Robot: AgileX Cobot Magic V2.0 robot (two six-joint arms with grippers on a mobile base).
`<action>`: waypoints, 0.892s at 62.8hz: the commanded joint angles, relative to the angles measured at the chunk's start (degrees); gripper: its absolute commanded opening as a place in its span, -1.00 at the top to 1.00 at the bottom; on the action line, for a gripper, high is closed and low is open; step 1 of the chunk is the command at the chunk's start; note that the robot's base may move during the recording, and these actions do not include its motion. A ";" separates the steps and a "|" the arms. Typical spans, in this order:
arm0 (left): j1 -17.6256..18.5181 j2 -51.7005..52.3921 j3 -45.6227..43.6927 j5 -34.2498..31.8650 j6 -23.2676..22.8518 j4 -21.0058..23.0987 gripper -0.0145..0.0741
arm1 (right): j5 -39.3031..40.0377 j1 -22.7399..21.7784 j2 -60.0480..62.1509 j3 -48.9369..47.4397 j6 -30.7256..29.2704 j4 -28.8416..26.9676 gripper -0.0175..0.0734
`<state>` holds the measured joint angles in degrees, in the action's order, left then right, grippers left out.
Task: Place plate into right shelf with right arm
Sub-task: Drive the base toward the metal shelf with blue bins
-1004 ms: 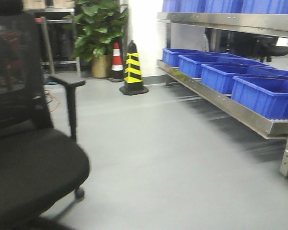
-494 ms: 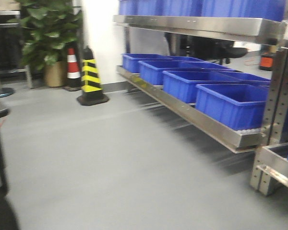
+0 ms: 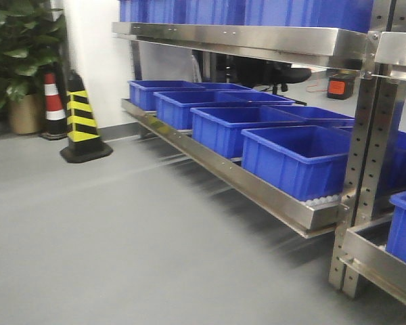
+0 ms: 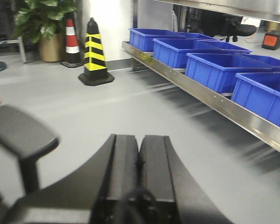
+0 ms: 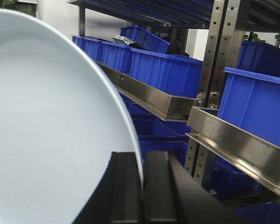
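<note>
In the front view, the shelf point(image 3: 257, 184) runs from 12 o'clock down to 4 o'clock, its steel beam carrying a row of blue bins point(image 3: 294, 159). A perforated upright point(image 3: 358, 169) stands at 3 o'clock. A black-and-yellow cone point(image 3: 81, 118) sits at 10 o'clock on the grey floor point(image 3: 122, 237), with a red-and-white cone point(image 3: 52, 105) just behind it and a plant point(image 3: 17, 40) at 11 o'clock. Neither gripper nor the plate shows here.

In the left wrist view, the left gripper point(image 4: 140, 140) sits at 6 o'clock, its two black fingers pressed flat together with nothing between them. A black armrest point(image 4: 21, 133) lies at 8 o'clock. The shelf's low beam and bins stretch from 12 to 3 o'clock, and the striped cone stands at 11 o'clock.

In the right wrist view, the plate point(image 5: 46, 121) fills the left half from 11 to 7 o'clock, tilted on edge. Its rim at 6 o'clock is pinched between the fingers of the right gripper point(image 5: 142, 161), which is clenched on it. The shelf's beams, uprights and bins fill 12 to 4 o'clock, apart from the plate.
</note>
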<state>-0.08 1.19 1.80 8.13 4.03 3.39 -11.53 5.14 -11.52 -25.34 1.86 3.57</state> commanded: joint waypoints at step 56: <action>0.25 -0.02 0.48 -5.20 0.16 0.24 0.78 | 5.52 -0.18 -1.03 -1.53 -0.36 0.35 0.50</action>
<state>-0.08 1.19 1.80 8.13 4.03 3.39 -11.53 5.14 -11.52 -25.34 1.86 3.57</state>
